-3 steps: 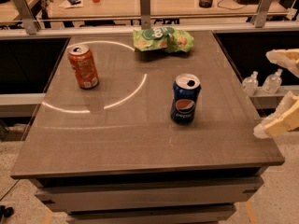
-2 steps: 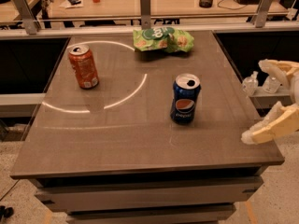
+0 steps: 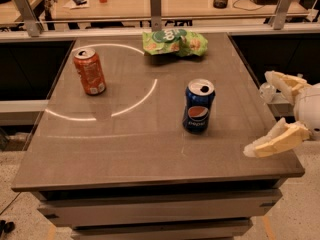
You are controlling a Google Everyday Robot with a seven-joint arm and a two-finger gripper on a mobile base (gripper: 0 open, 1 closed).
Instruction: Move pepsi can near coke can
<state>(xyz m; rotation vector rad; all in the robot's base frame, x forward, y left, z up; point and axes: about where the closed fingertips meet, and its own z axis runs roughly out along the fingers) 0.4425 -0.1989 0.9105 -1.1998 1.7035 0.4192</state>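
The pepsi can (image 3: 198, 106) is dark blue with a round red, white and blue logo and a silver top. It stands upright right of the middle of the brown table (image 3: 125, 149). The coke can (image 3: 90, 71) is orange-red and stands upright at the table's far left, well apart from the blue can. My gripper (image 3: 259, 114) comes in from the right edge, with pale fingers spread wide and nothing between them. It is to the right of the pepsi can and does not touch it.
A green snack bag (image 3: 174, 42) lies at the table's far edge, behind the pepsi can. A white arc is marked on the tabletop between the cans. A railing and a desk with clutter stand behind the table. The floor shows at the lower right.
My gripper has moved left, in over the table's right edge toward the pepsi can. Both cans and the bag have stayed in place.
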